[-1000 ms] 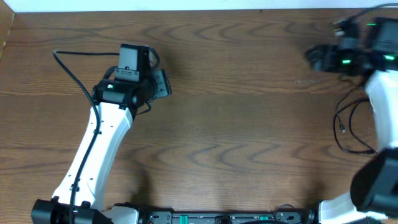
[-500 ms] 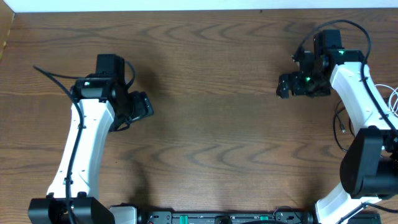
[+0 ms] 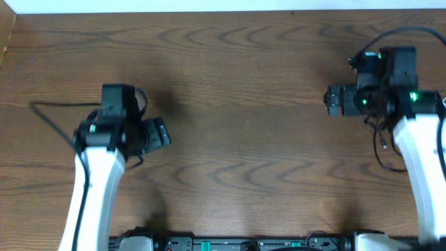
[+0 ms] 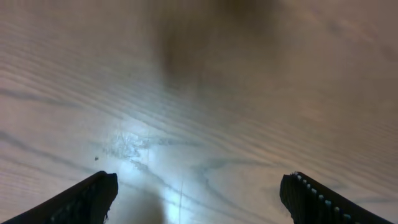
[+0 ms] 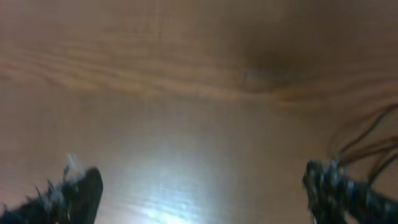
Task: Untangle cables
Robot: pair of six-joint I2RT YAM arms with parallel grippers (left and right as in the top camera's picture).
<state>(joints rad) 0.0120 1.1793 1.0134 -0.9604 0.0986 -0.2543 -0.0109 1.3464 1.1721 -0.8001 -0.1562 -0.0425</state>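
Pincers first: the left pincer (image 3: 159, 132) hangs over the left half of the tabletop (image 3: 244, 160), its jaws spread wide with nothing between them; in the left wrist view only bare wood grain shows between its two dark fingertips (image 4: 87, 200). The right pincer (image 3: 336, 100) hangs over the right half, nearer the far edge, likewise released and empty; the right wrist view is blurred, but bare wood fills the gap between its fingertips (image 5: 78, 193).

Outward from the right pincer, a thin black cable (image 3: 385, 148) lies on the tabletop by the right edge, just beside the white right arm (image 3: 425, 167), curving in a loose loop with a small plug end showing. Part of it is hidden by the arm. A sliver of white cable (image 3: 444, 104) may show at the very right edge, too small to be sure of.

The left arm (image 3: 94, 188) rises from the near edge.
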